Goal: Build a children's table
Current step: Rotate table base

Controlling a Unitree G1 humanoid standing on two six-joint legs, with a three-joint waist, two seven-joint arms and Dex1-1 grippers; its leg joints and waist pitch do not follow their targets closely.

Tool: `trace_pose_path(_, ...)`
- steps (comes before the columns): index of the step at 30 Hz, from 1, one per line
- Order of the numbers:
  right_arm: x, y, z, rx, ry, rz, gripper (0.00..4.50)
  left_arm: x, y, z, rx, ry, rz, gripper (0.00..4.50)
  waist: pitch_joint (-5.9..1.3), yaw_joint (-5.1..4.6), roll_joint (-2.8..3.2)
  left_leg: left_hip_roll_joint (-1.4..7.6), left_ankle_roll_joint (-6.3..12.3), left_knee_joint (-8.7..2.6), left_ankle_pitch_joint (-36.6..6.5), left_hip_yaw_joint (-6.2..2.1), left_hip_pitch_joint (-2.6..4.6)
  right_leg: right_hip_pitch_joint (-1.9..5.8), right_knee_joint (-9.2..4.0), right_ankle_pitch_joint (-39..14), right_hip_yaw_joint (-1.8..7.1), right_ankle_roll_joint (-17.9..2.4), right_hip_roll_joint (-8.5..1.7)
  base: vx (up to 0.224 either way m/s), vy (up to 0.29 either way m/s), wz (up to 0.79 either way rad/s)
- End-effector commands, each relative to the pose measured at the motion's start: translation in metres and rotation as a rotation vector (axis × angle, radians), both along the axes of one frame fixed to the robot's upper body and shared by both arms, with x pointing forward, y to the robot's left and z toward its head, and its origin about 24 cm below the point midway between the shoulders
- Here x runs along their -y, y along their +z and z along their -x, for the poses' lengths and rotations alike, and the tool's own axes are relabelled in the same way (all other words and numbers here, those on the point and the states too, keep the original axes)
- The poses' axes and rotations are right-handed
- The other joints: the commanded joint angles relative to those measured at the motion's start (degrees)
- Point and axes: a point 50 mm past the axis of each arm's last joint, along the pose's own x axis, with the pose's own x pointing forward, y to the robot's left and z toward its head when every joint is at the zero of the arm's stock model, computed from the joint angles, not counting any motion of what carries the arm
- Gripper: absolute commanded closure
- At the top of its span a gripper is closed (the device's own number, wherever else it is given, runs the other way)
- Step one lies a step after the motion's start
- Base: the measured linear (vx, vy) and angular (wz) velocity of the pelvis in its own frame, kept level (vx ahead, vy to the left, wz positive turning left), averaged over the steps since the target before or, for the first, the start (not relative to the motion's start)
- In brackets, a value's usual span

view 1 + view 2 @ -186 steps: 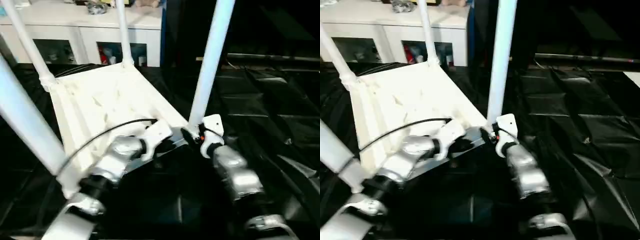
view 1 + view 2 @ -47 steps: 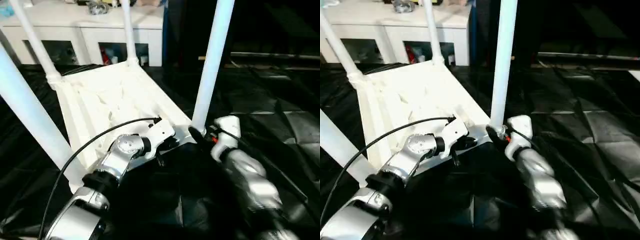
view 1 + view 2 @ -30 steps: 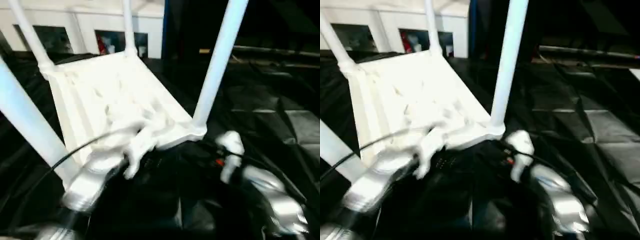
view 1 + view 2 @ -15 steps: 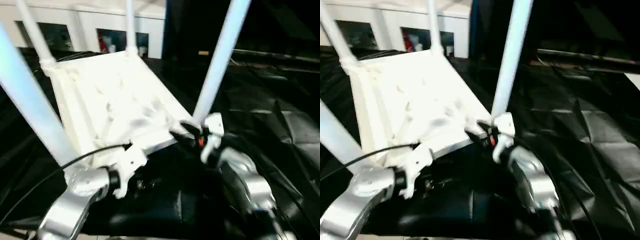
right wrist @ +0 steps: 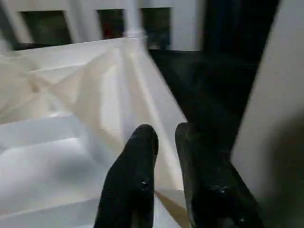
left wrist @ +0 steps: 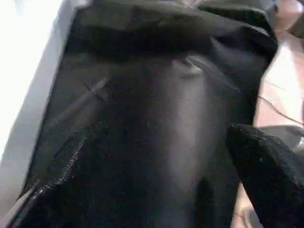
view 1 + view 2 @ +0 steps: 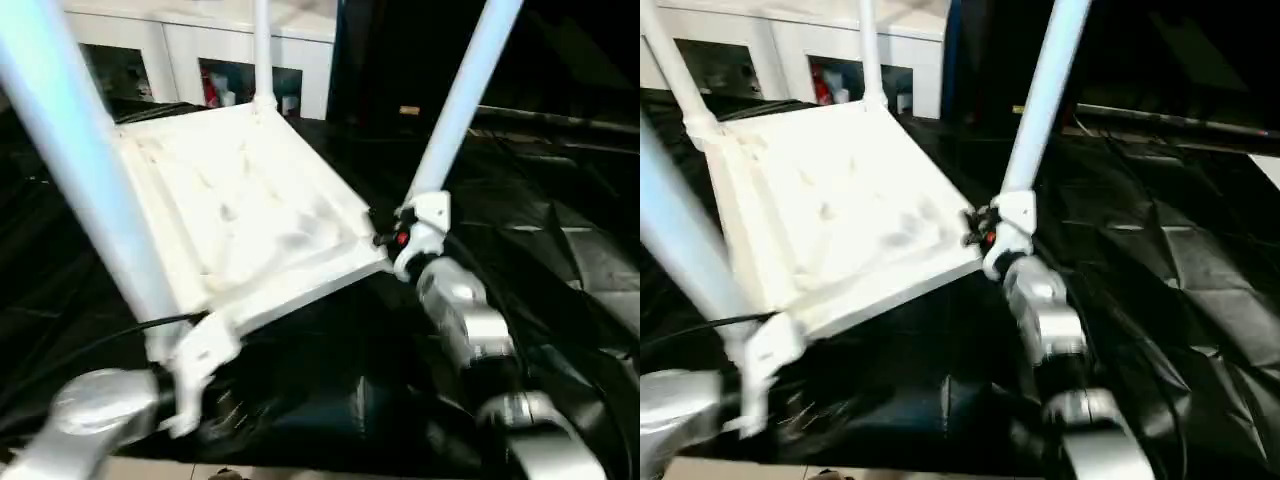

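Head cams: the table top (image 7: 250, 215) lies upside down on the black sheet (image 7: 560, 200), tipped, w/ legs standing up from its corners. I count four: near-left leg (image 7: 90, 170), near-right leg (image 7: 455, 110), far-right leg (image 7: 262, 50), and a far-left leg (image 7: 670, 70) seen in the right eye only. White cabinet (image 7: 190, 60) behind. My judgement: all legs look seated, so the step is checking/pressing the near-right corner home, maybe prepping to flip. To do that well I'd keep the push straight down the leg axis, not sideways, and steady the top's near edge w/ the other arm so it doesn't skid on the sheet.

My right gripper (image 7: 975, 228) sits at the near-right corner, just beside that leg's base; touching or only close, can't tell from here. My left gripper (image 7: 195, 365) is low at the near-left corner, by the base of the near-left leg; blurred, fingers not readable.

Left wrist cam: mostly black sheet, edge of the white top along one side, two black fingers (image 6: 266, 171) at the frame's lower corners. Both fingers visible, standing wide apart. Holds nothing I can see.

Right wrist cam: both fingers (image 5: 137, 180) nearly pressed together, only a slim gap, nothing pinched between. They hover over the ribbed underside of the top, leg rising right beside them.
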Motion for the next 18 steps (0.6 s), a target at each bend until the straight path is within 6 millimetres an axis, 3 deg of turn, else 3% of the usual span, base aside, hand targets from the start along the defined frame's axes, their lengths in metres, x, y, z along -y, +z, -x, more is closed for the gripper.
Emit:
trace_pose_path(1,0.014,0.000,-0.005,-0.003,-0.063,0.018,4.10,-0.002,0.007,0.003,0.005,-0.024,0.023,0.00,-2.94,-0.22,1.39,1.86,-3.05,-4.51,-15.9,-0.73,1.88,1.24,-3.87,-9.1,2.12,-9.2,-1.84,0.000,0.000,0.00)
trace_pose_path(4,0.017,0.001,-0.009,-0.009,-0.082,0.034,4.30,-0.010,0.010,0.009,-0.020,-0.048,0.033,0.00,-2.98,-0.31,1.23,1.79,-3.09,-4.48,-16.0,-0.83,1.57,1.43,-3.79,-9.4,2.16,-9.0,-1.94,0.000,0.000,0.00)
trace_pose_path(6,0.019,0.002,-0.013,-0.010,-0.095,0.040,4.48,-0.017,0.012,0.013,-0.040,-0.053,0.031,0.00,-2.93,-0.39,1.22,1.81,-3.00,-4.40,-16.8,-0.78,1.66,1.18,-3.86,-10.6,2.16,-9.1,-1.95,0.000,0.000,0.00)
trace_pose_path(9,0.025,0.005,-0.018,-0.007,-0.124,0.046,4.48,-0.033,0.018,0.017,-0.067,-0.033,0.033,0.00,-2.97,-0.36,1.26,1.76,-2.87,-4.35,-16.9,-0.77,1.66,1.17,-3.79,-11.0,2.11,-9.5,-1.90,0.000,0.000,0.00)
trace_pose_path(10,0.026,0.006,-0.019,-0.004,-0.121,0.042,4.48,-0.039,0.020,0.018,-0.078,-0.021,0.029,0.00,-2.99,-0.39,1.53,1.69,-2.92,-4.27,-17.0,-0.77,1.72,1.10,-3.64,-10.7,2.13,-9.8,-1.89,0.000,0.000,0.00)
trace_pose_path(12,0.027,0.008,-0.021,-0.002,-0.104,0.037,4.48,-0.050,0.023,0.019,-0.090,-0.001,0.018,0.00,-2.95,-0.39,1.40,1.74,-2.70,-4.25,-16.8,-0.71,1.72,1.11,-3.67,-9.8,2.12,-9.7,-1.70,0.000,0.000,0.00)
trace_pose_path(18,0.006,-0.002,-0.007,-0.015,0.189,0.093,4.48,-0.096,0.039,0.022,-0.130,0.093,-0.038,0.00,-2.95,-0.70,1.69,1.66,-1.41,-4.27,-15.9,-0.82,1.51,1.46,-3.58,-7.7,2.16,-10.5,-1.61,0.000,0.000,0.00)
